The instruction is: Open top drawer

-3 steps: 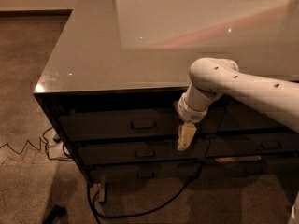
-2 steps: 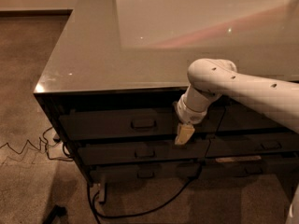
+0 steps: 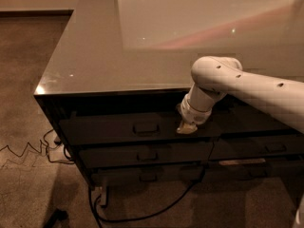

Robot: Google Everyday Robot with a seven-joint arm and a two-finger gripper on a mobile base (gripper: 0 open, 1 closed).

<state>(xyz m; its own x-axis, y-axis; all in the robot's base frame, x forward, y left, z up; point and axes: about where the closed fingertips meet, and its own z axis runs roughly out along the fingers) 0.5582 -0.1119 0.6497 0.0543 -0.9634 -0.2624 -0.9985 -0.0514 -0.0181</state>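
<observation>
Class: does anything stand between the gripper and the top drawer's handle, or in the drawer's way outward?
Nothing visible does. The gripper is at the top drawer front, just right of its bar handle, only bare front between them. Ahead of the drawer is open air; the cables lie low on the floor.

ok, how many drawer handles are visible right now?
4. Top drawer handle; second handle below it; third handle lowest; right handle on the right stack. The hand sits beside the top one; the arm may hide more.
</observation>
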